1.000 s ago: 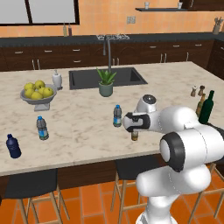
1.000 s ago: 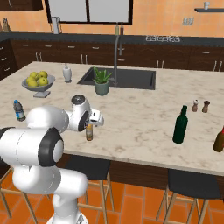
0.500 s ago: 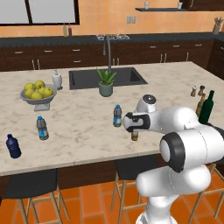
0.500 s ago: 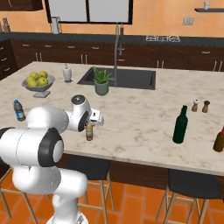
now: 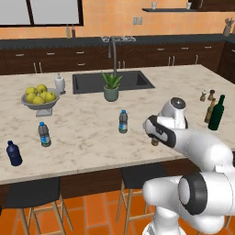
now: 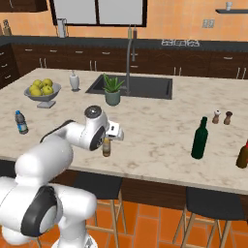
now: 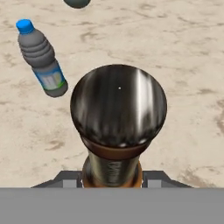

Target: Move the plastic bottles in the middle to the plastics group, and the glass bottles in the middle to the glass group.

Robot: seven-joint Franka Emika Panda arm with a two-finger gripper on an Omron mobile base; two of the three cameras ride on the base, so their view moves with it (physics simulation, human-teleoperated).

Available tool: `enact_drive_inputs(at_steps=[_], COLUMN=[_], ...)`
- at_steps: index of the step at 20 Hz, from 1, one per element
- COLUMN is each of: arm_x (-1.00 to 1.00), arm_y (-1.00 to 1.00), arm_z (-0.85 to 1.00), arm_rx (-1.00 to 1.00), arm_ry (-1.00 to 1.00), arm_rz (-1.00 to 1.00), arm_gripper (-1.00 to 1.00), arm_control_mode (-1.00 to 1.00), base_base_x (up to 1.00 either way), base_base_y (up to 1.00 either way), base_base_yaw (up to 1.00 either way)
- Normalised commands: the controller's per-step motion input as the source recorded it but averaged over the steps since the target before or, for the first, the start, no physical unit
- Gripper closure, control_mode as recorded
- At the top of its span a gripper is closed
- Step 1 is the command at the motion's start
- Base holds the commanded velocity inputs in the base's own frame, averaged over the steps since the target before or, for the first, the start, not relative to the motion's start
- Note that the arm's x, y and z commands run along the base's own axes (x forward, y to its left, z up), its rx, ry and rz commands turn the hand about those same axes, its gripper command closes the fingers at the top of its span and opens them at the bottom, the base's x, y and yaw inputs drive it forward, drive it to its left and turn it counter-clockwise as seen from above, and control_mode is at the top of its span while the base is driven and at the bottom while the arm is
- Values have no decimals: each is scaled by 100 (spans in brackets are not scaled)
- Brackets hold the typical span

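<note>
My gripper point(image 7: 111, 177) is shut on the neck of the amber beer bottle point(image 7: 118, 118), whose dark cap looms large in the hand view. The bottle point(image 5: 155, 141) point(image 6: 106, 147) is held just above the counter near its front edge, under my hand. Just behind and to the left stands the small clear water bottle point(image 5: 123, 122) point(image 7: 43, 59) with a blue cap. The tall green wine bottle point(image 5: 216, 113) point(image 6: 199, 138) stands at the right, beside a slim olive-brown bottle point(image 5: 209, 110) point(image 6: 243, 155). At the left are another water bottle point(image 5: 44, 134) point(image 6: 20, 122) and a dark blue bottle point(image 5: 13, 153).
A bowl of lemons point(image 5: 40, 98), a soap dispenser point(image 5: 59, 84), a potted plant point(image 5: 110, 87) and the sink point(image 5: 133, 80) lie further back. Salt and pepper shakers point(image 5: 206, 95) stand behind the wine bottle. Stools point(image 5: 34, 193) sit under the counter's front edge.
The fingers have closed on the beer bottle's neck. The arm has moved, carrying the beer bottle a little with it; the other bottles have stayed where they were.
</note>
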Motion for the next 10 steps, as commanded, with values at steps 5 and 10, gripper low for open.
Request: enact_drive_inputs(at_steps=[5, 10], arm_x=[-29, -1], arm_y=[-100, -100], arm_z=[15, 39], arm_rx=[0, 0], arm_ry=[-6, -7], arm_rz=[-2, 0], arm_gripper=[100, 100], arm_control_mode=[-100, -100], base_base_x=[0, 0], base_base_y=[0, 0], base_base_yaw=[0, 0])
